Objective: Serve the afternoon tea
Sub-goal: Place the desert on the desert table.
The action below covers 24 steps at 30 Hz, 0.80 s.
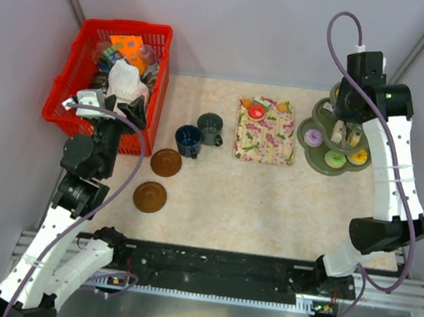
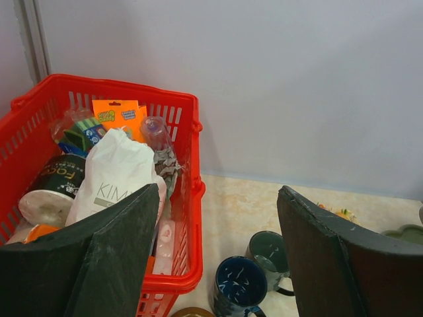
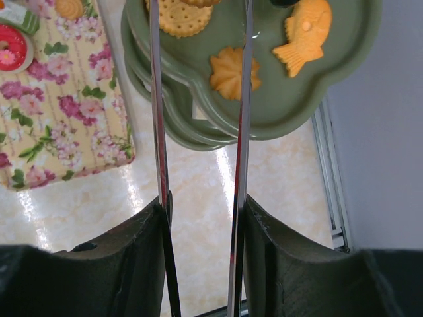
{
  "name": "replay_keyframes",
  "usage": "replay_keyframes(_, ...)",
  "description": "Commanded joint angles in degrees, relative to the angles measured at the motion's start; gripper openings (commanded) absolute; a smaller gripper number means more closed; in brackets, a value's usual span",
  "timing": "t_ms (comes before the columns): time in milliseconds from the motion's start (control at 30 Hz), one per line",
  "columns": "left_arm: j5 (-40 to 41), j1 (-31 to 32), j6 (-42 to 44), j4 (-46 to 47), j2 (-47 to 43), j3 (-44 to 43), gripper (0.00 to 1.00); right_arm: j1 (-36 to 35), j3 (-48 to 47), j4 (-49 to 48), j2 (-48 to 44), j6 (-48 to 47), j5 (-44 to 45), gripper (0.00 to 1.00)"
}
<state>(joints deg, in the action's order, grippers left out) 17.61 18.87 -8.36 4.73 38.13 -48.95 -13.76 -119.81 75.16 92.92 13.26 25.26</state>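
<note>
My left hand (image 1: 127, 108) hangs released over the near right part of the red basket (image 1: 82, 48), fingers spread wide and nothing between them. Its wrist camera looks past those fingers at the basket's clutter and, further right on the bench (image 1: 268, 205), the two mugs. The navy mug (image 1: 188, 140) and the dark-green mug (image 1: 210, 128) stand upright and close together, the green one a little further from me. I cannot tell whether they touch. Nearer my side lie the two brown saucers, both bare: the far saucer (image 1: 166, 162) just in front of the navy mug, the near saucer (image 1: 150, 196) apart from it, closer to the arm bases.

Mid-bench lies a flowered mat (image 1: 265, 142) with a red doughnut (image 1: 256, 111) near its far edge and a few smaller pastries at its far corners. Just beside it on the right stands the olive-green three-tier stand (image 1: 307, 151). Its lowest tier carries a purple doughnut (image 1: 313, 138), a green-and-yellow doughnut (image 1: 336, 158) and a yellow one (image 1: 359, 155).

My right hand (image 3: 205, 205) hovers above the stand, clenched on the tongs (image 3: 157, 99). The two thin metal arms run out from between the fingers, apart and roughly parallel, over an upper tier. That tier holds a round biscuit (image 3: 178, 16), a flower-shaped pastry (image 3: 228, 72) seen between the tong arms, and a fish-shaped pastry (image 3: 301, 36). The tong tips leave the frame, so I cannot tell whether they touch anything.
</note>
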Motion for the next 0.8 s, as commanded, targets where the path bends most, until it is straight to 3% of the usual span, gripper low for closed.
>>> replay_keyframes(0,-0.6,0.0,-0.5,2.6,-0.2,0.3,0.77,2.2,-0.6,-1.6,-1.3,0.5,1.6,0.42)
replay_keyframes(767,-0.6,0.2,-0.5,2.6,-0.8,0.2,0.77,4.5,-3.2,-4.6,6.3,0.3,2.8,0.43)
